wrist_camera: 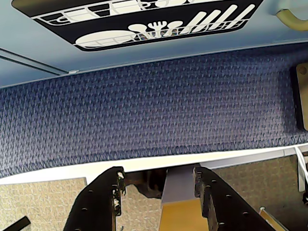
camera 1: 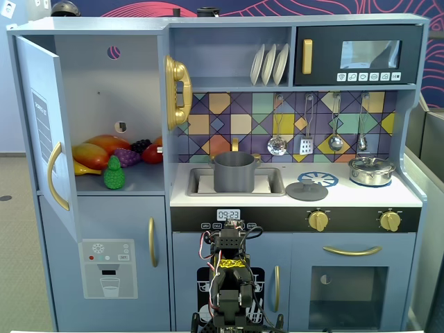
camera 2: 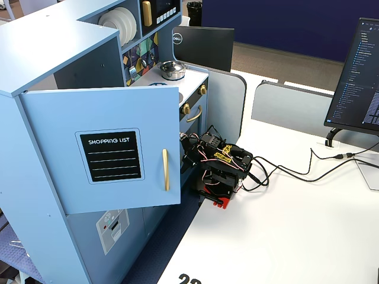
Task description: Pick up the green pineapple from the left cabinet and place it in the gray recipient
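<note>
On the shelf of the left cabinet [camera 1: 111,90], at its front edge, the green pineapple [camera 1: 114,173] stands upright, just ahead of the purple grapes [camera 1: 127,156] and mangoes [camera 1: 97,151]; the cabinet door [camera 1: 43,132] hangs open; the gray recipient [camera 1: 234,172] sits in the sink [camera 1: 274,182]; the arm is folded low at the table [camera 2: 308,236] edge; the tool [wrist_camera: 159,185] is empty, its 2 fingers [wrist_camera: 103,197] parted.

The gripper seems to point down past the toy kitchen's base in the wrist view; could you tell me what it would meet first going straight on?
Probably the blue carpet. The gripper is open and empty, with only a pale ledge edge between; depth is unclear.
</note>
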Robot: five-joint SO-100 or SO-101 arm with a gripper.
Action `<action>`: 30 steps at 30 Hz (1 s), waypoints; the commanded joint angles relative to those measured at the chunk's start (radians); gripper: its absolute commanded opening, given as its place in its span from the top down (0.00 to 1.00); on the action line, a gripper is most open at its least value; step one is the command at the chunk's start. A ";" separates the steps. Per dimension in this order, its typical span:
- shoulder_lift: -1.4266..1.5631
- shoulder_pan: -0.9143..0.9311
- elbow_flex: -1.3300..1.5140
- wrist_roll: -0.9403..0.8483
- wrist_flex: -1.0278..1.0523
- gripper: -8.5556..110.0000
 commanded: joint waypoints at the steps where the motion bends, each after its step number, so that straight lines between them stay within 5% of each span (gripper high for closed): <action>1: -0.006 0.086 -0.003 -0.018 0.183 0.84; 7: -0.006 0.060 -0.003 -0.032 0.184 0.84; 9: -0.006 0.063 -0.003 -0.034 0.184 0.91; 16: -0.008 -0.089 -0.003 -0.129 0.115 0.86; 19: -0.011 -0.400 -0.015 -0.037 -0.206 0.82; 24: -0.146 -0.808 -0.035 -0.003 -1.207 0.79; 30: -0.443 -0.957 -0.443 -0.081 -1.233 0.74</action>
